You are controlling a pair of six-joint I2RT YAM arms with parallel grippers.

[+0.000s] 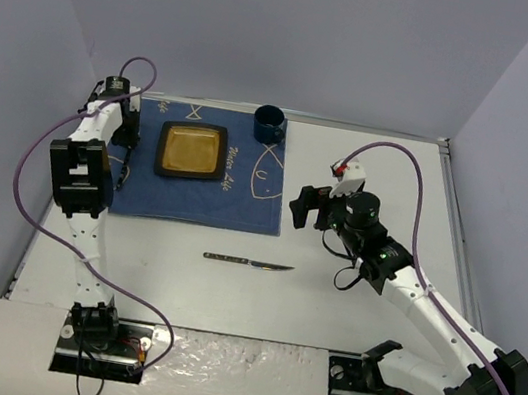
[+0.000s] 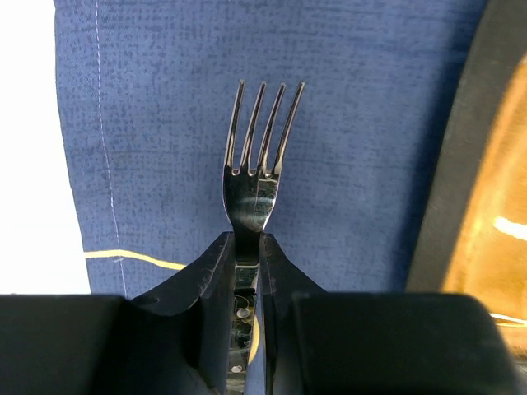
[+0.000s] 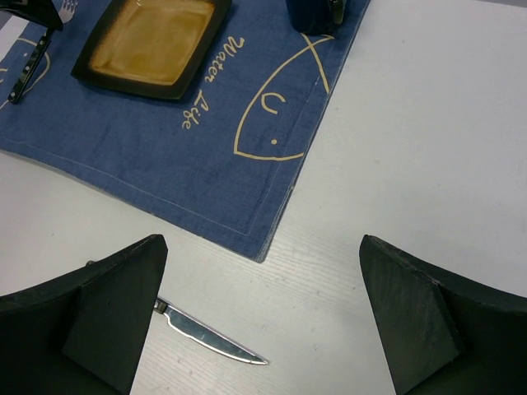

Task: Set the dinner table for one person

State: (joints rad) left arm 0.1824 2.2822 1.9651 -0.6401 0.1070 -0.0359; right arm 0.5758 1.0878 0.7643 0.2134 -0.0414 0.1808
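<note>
White table (image 1: 348, 303) spans the whole workspace; blue cloth (image 1: 233, 202) at its far left carries plate (image 1: 192, 151); knife (image 1: 248, 262) lies on bare table; fork (image 2: 259, 164) pinched at its neck by left fingers (image 2: 216, 280), over cloth left of plate. Lower flat, parallel to plate, then release. Wide apart and empty: right fingers (image 3: 115, 304).

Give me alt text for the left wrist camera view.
The left end effector is shut on a fork, tines pointing away, against a dark blue cloth. A dark-rimmed amber plate shows at right, white table at left.
</note>
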